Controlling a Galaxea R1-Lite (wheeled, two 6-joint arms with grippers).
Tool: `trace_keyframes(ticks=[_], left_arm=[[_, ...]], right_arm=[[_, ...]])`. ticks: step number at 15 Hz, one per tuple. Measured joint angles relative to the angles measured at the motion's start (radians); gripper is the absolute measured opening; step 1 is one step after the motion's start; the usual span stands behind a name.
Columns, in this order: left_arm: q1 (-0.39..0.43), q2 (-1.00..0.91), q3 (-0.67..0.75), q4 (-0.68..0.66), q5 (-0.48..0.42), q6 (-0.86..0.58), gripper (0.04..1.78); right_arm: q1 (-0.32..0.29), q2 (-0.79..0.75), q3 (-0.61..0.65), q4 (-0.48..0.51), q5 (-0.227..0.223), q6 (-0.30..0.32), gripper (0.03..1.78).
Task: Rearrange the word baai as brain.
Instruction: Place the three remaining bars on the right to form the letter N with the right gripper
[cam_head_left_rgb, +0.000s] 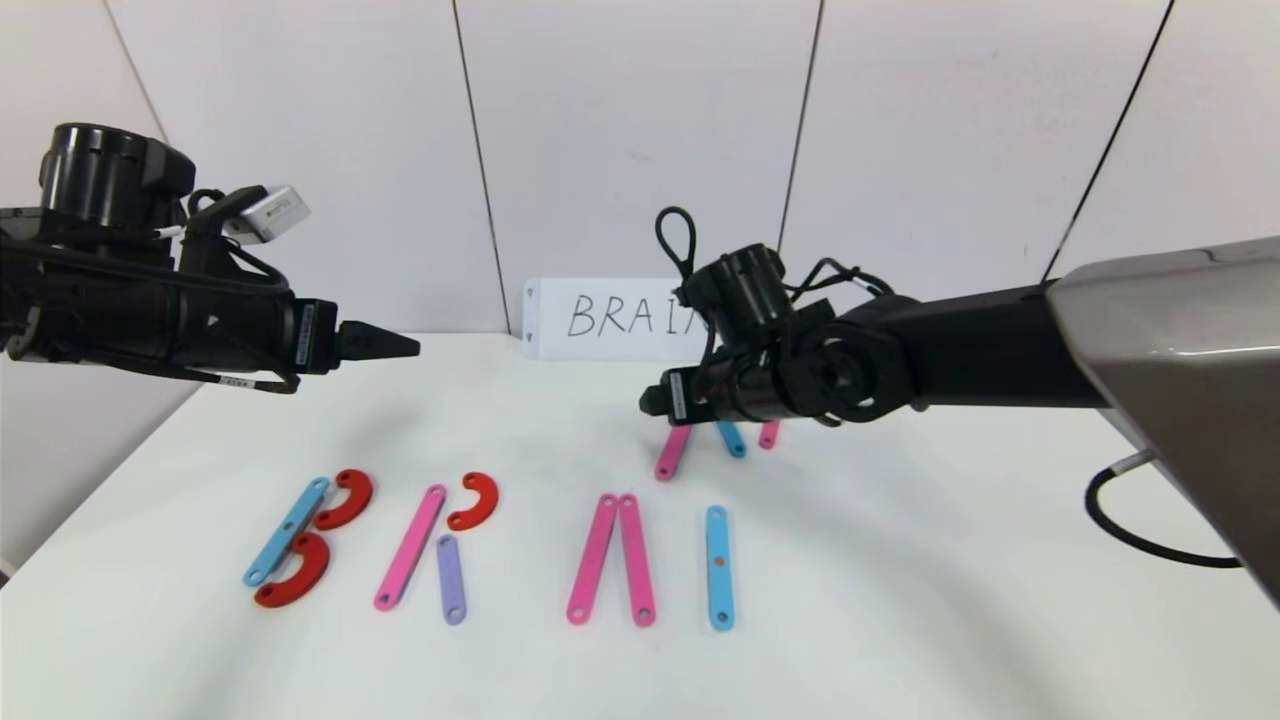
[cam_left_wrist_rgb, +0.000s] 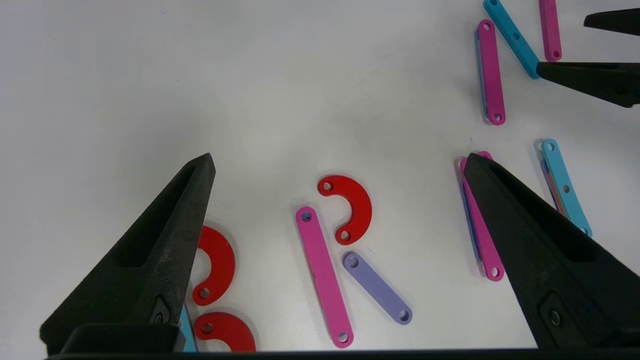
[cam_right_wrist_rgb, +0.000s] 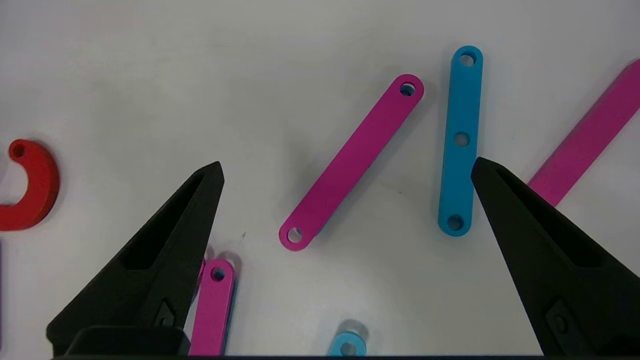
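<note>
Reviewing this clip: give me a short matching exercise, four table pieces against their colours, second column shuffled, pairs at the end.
Things:
1. short bar of the R
2. upper C-curve of the B
3. long bar of the B
4. long bar of the R

Colours:
a. red
b. pink
c. purple
d. blue

Pairs: 1-c, 2-a, 3-d, 4-b

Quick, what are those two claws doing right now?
Left gripper: open, holding nothing, raised above the table.
Right gripper: open, empty, over the spare bars.
</note>
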Motion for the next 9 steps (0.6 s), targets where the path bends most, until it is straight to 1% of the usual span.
trace_keyframes(ticks=[2, 5, 9], left_arm=[[0.004, 0.01, -0.006, 0.0, 0.0, 0.0, 1.74], [0.006, 0.023, -0.011, 0.0, 0.001, -0.001, 1.74], [0.005, 0.031, -0.012, 0.005, 0.0, -0.001, 1.74]], right_arm=[[0.003, 0.061, -0.037, 0.0, -0.02, 0.034, 1.73], [0.018, 0.123, -0.057, -0.002, -0.044, 0.053, 1.73], [0.03, 0.164, -0.069, -0.003, -0.044, 0.054, 1.73]])
